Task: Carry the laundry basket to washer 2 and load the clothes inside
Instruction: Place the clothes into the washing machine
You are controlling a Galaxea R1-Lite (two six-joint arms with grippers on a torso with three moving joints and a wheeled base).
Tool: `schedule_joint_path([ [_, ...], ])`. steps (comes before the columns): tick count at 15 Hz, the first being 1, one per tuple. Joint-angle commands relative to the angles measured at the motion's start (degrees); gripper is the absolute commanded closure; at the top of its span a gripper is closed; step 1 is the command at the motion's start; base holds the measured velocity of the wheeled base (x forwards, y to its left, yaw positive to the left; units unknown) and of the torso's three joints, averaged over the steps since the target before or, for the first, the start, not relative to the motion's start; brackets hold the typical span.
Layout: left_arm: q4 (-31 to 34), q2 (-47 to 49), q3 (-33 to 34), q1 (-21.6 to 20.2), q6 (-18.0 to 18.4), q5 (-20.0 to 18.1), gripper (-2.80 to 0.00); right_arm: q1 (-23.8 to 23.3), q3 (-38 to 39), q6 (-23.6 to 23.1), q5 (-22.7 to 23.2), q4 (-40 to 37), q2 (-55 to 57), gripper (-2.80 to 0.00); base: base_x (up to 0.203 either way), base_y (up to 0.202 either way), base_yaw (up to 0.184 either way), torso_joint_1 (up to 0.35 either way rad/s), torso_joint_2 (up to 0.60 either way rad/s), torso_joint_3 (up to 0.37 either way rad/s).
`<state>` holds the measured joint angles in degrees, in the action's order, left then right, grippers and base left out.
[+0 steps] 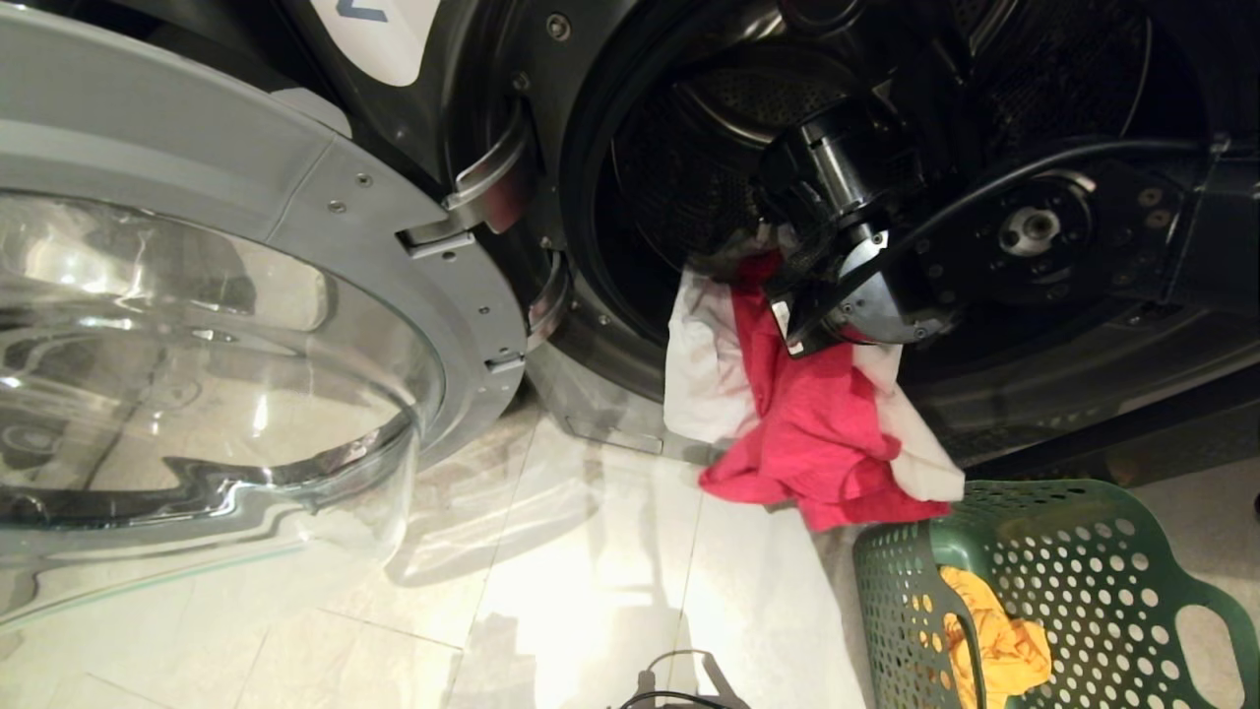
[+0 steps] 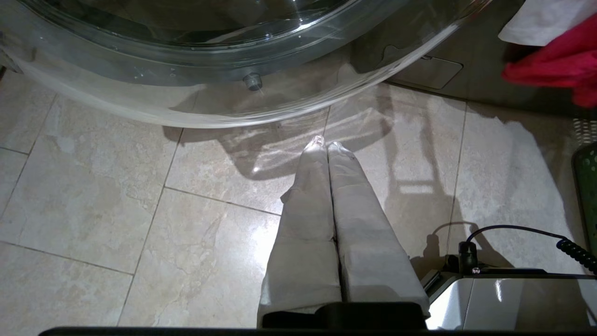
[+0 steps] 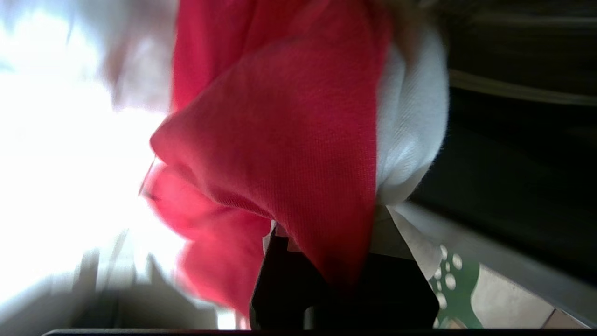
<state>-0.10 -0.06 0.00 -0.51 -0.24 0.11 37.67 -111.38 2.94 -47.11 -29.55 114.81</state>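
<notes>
Washer 2 (image 1: 1063, 389) fills the back of the head view, its door (image 1: 197, 325) swung wide to the left and a corner of its white label (image 1: 379, 30) showing at the top. My right gripper (image 1: 778, 251) is at the drum mouth, shut on the clothes. A pink-red garment (image 1: 817, 423) and a white one (image 1: 704, 374) hang from it over the drum's rim toward the floor. Up close, pink-red cloth (image 3: 289, 140) and white cloth (image 3: 410, 121) cover the right gripper (image 3: 326, 261). The green laundry basket (image 1: 886, 581) stands on the floor at lower right, with a yellow-orange garment (image 1: 994, 640) inside.
My left gripper (image 2: 329, 144) hangs shut and empty over the floor tiles, below the glass door (image 2: 186, 70). My own base (image 2: 508, 298) with a coiled cable sits beside it. The basket's edge (image 2: 588, 196) lies to that side.
</notes>
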Motion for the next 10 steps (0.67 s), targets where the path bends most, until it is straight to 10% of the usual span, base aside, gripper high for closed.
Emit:
schedule_joint_path([
  [1,0.01,0.06,0.0,-0.02,-0.03,0.07,0.0,0.05,-0.57,-0.03,-8.17,8.27,4.38,0.0,0.0,0.0,0.0,0.0,0.0,0.0],
  [6,0.0,0.06,0.0,-0.02,-0.03,0.06,0.0,-0.63,-1.22,-7.8,-8.99,23.38,4.97,0.0,0.0,0.0,0.0,0.0,0.0,0.0],
  [10,-0.07,0.06,0.0,-0.02,-0.03,0.04,0.0,-1.88,-1.13,-31.17,-3.44,50.73,6.43,0.0,0.0,0.0,0.0,0.0,0.0,0.0],
])
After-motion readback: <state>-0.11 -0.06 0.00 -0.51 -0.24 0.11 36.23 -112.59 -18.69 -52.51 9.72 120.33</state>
